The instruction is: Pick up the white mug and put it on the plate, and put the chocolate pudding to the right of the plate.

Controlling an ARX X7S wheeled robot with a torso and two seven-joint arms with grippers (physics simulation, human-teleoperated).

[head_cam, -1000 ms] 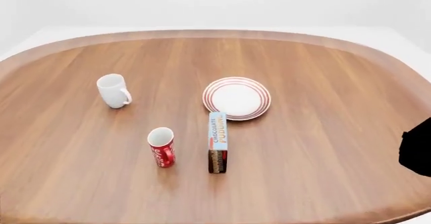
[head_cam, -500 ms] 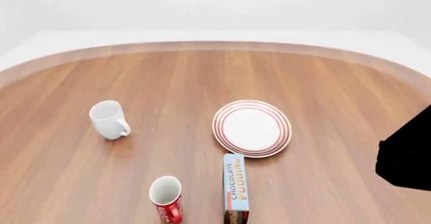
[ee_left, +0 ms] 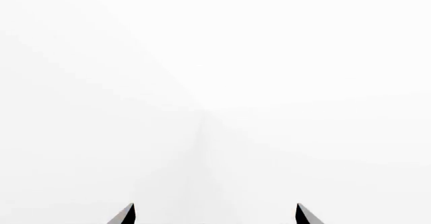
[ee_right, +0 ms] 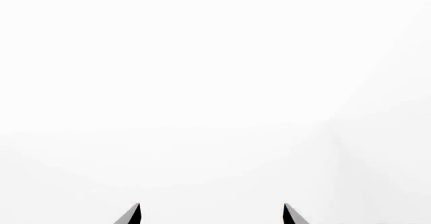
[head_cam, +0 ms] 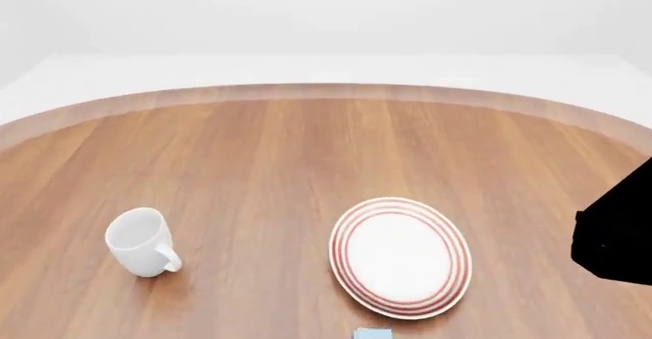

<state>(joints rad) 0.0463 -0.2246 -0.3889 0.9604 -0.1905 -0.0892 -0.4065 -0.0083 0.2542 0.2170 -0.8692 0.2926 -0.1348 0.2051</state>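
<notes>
White mug (head_cam: 140, 242) stands upright on our wooden table (head_cam: 305, 156), well to the left of the plate (head_cam: 401, 256), its handle turned toward the near edge and the plate side. Just below the plate's near rim we see only a sliver of the pudding (head_cam: 373, 334) carton at the bottom border of the head view. At the right border of that view, right of the plate, sits a black block (head_cam: 614, 236) of our right arm; we cannot make out its fingers there. Neither wrist camera shows the mug, plate or pudding: both face blank white background. Our left gripper (ee_left: 215, 219) shows two dark fingertips set wide apart with nothing between them, and our right gripper (ee_right: 210, 218) looks the same, spread and holding nothing, touching nothing.
</notes>
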